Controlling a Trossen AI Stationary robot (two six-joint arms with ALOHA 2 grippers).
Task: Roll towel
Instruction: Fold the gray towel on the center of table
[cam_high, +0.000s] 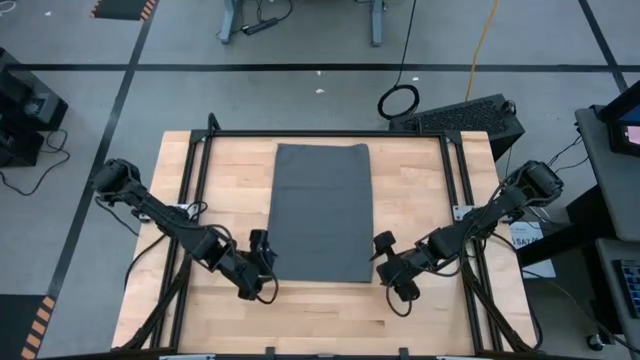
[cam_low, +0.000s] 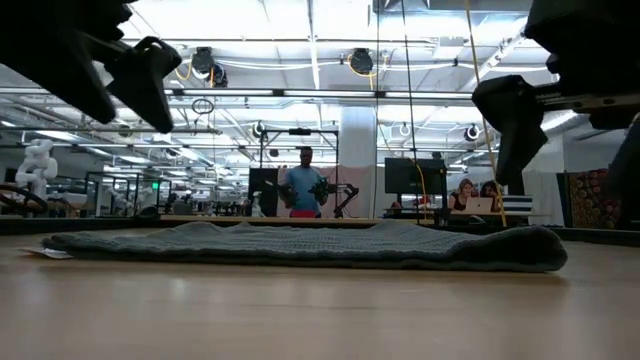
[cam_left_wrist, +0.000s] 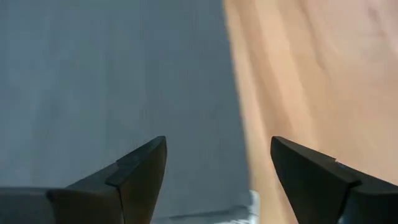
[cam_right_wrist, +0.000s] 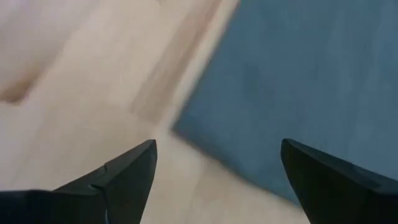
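Both hands open beside towel (cam_high: 322, 212)

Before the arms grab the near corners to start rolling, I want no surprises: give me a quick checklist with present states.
1. Dark grey plain cloth towel lies flat, unrolled on the wooden table: ok.
2. Left pincer open, beside the towel's near left corner: ok.
3. Right pincer open, beside the near right corner: ok.
4. Both pincers hang above the tabletop, holding nothing: ok.
5. Left wrist view shows the towel's edge between the fingers: ok.
6. Towel's far end free of snags: ok.
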